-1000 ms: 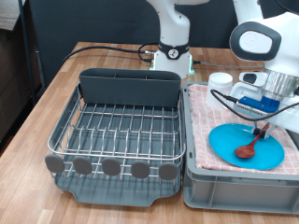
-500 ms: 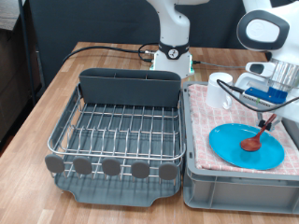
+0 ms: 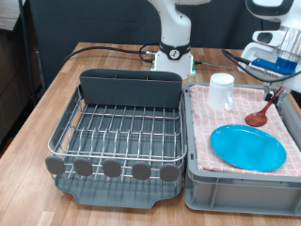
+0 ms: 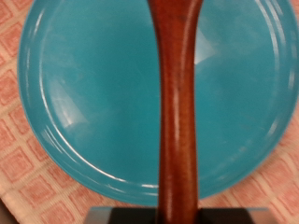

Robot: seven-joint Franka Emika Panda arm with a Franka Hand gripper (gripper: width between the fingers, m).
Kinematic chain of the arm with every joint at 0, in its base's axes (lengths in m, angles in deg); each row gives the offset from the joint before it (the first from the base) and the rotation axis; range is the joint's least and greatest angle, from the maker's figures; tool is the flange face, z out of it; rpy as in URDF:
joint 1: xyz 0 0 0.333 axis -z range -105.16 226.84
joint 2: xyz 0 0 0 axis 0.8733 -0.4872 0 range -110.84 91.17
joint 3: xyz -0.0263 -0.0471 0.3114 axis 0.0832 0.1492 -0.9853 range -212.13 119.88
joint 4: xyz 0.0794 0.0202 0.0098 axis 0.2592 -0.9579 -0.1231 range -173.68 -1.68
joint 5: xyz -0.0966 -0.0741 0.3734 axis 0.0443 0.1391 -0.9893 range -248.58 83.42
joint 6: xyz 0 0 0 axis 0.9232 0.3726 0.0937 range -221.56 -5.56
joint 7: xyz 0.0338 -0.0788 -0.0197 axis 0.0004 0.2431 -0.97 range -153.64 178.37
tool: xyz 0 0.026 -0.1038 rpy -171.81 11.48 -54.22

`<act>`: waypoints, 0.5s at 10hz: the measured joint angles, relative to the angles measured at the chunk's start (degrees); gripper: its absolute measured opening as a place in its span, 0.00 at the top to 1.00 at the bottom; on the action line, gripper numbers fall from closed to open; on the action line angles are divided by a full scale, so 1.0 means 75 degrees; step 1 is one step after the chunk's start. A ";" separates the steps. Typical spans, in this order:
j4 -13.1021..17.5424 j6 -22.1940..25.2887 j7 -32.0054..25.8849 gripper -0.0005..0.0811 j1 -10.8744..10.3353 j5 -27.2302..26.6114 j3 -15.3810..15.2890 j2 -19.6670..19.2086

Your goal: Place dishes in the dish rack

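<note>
My gripper (image 3: pixel 278 91) is at the exterior view's right edge, shut on the handle of the reddish-brown wooden spoon (image 3: pixel 259 117). The spoon hangs tilted in the air, bowl end down, above the far right of the tub. The round bright-blue plate (image 3: pixel 247 147) lies flat on the pink checked cloth below it. The small white cup (image 3: pixel 221 90) stands at the tub's far left corner. The dish rack (image 3: pixel 118 127), silver wire on a dark grey tray, holds nothing I can see. In the wrist view the spoon handle (image 4: pixel 175 103) runs down the middle over the plate (image 4: pixel 84 93).
The grey tub (image 3: pixel 240 184) lined with pink checked cloth stands right beside the rack on the wooden table. The robot base (image 3: pixel 173 55) and black cables are behind the rack. The rack's tall grey back compartment (image 3: pixel 129 88) faces the base.
The gripper has risen and moved towards the exterior view's upper right, lifting the spoon off the blue plate. The white cup, partly hidden before, now shows fully.
</note>
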 joint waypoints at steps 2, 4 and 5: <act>-0.0185 0.0633 -0.0080 0.88 0.0001 -0.0823 0.0002 0.0576; -0.0509 0.0835 -0.0363 0.88 -0.0002 -0.1343 0.0045 0.1167; -0.0790 0.0769 -0.0680 0.88 -0.0003 -0.1496 0.0069 0.1525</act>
